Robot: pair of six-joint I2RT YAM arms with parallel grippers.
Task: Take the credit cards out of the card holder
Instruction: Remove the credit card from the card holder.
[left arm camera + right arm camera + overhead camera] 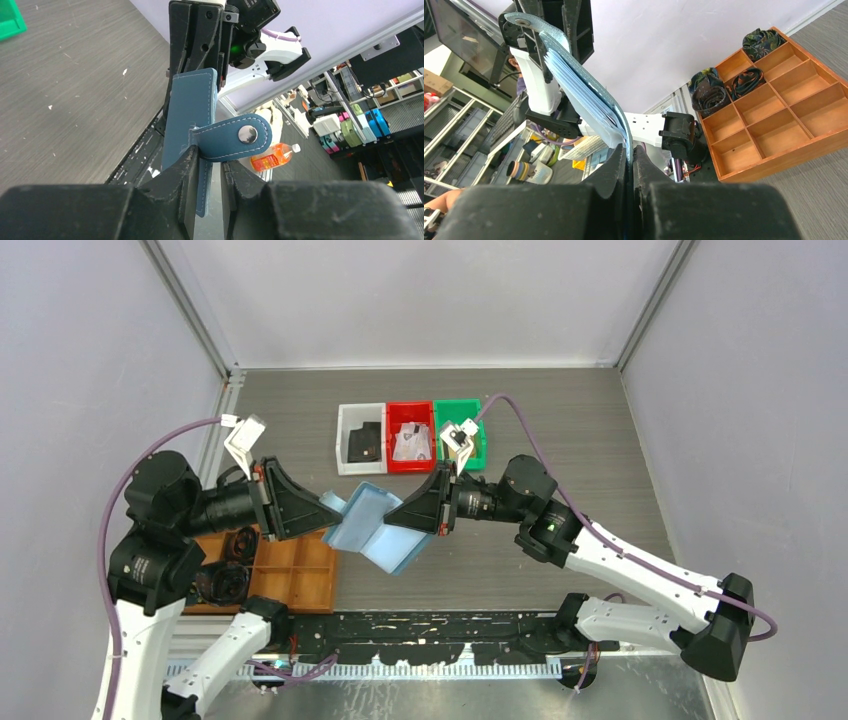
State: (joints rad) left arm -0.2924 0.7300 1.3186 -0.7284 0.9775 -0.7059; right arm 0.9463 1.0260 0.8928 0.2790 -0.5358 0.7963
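Observation:
The light blue card holder (372, 528) hangs open in a V above the table between both grippers. My right gripper (408, 520) is shut on its right half; in the right wrist view the jaws (630, 147) pinch the thin edge, and the holder (579, 90) shows its pale layered pockets. My left gripper (328, 510) sits at the left edge. In the left wrist view the holder's edge (192, 105) lies between the fingers (210, 157) against one finger, with a narrow gap to the other. The snap tab (235, 137) sticks out sideways. I see no card in the holder. A black wallet (365, 445) and a whitish packet (410, 445) lie in bins.
A white bin (347, 420), a red bin (408, 412) and a green bin (478, 445) stand in a row at the back. An orange-brown compartment tray (300, 575) with rolled dark items (225, 580) sits at the near left, under my left arm.

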